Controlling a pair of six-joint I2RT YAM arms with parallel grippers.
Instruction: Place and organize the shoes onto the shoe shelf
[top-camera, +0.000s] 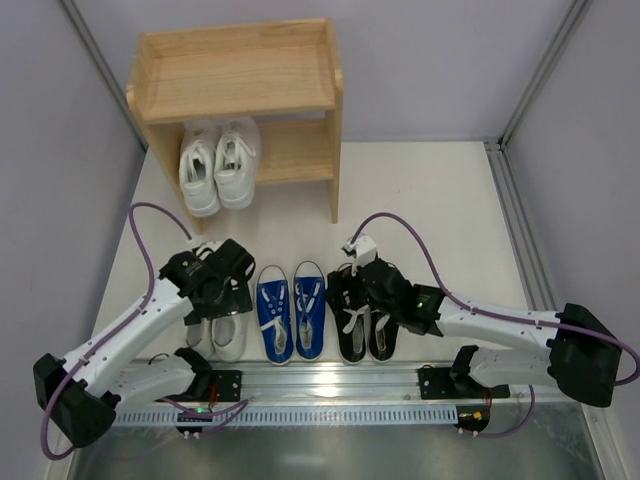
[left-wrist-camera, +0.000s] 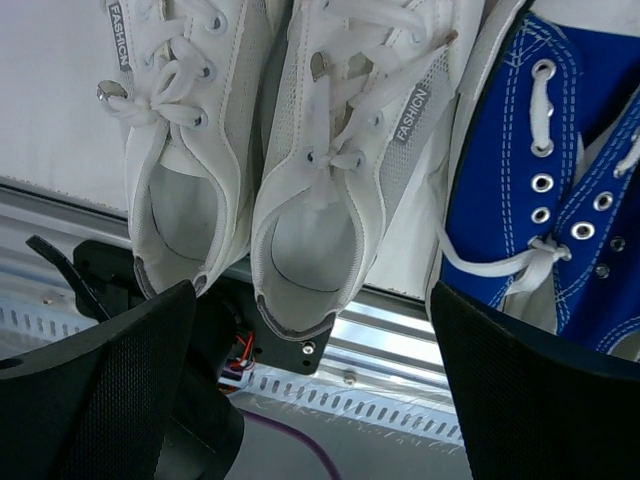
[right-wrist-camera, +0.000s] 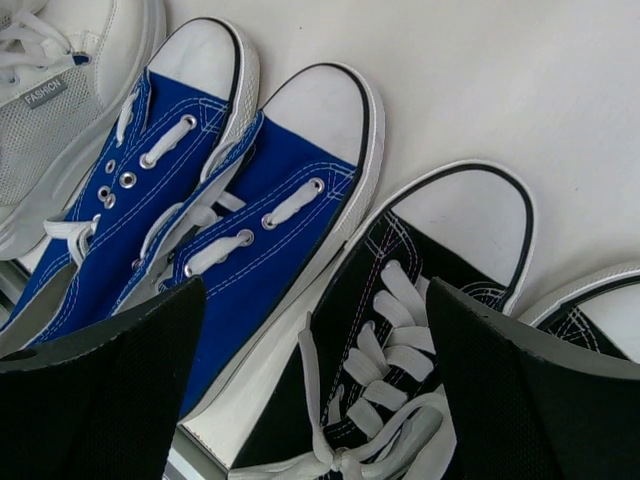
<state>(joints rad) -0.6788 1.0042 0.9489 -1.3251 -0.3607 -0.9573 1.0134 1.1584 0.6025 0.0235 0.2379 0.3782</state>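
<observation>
The light wood shoe shelf (top-camera: 235, 90) stands at the back, with one white pair (top-camera: 218, 165) on its lower tier and its top tier bare. Three pairs of shoes line the near edge: white (top-camera: 220, 338), blue (top-camera: 291, 310) and black (top-camera: 362, 322). My left gripper (top-camera: 215, 285) hovers open over the near white pair. In the left wrist view its jaws (left-wrist-camera: 315, 390) stand wide around the heel of the right white shoe (left-wrist-camera: 330, 180), holding nothing. My right gripper (top-camera: 365, 285) is open above the black pair, its jaws (right-wrist-camera: 315, 390) straddling the laces of the left black shoe (right-wrist-camera: 400, 330).
An aluminium rail (top-camera: 330, 385) with the arm bases runs just behind the shoes' heels. The blue pair (right-wrist-camera: 200, 190) lies close against the black shoe. Purple cables (top-camera: 140, 240) loop above both arms. Walls and metal posts (top-camera: 540, 70) close the sides.
</observation>
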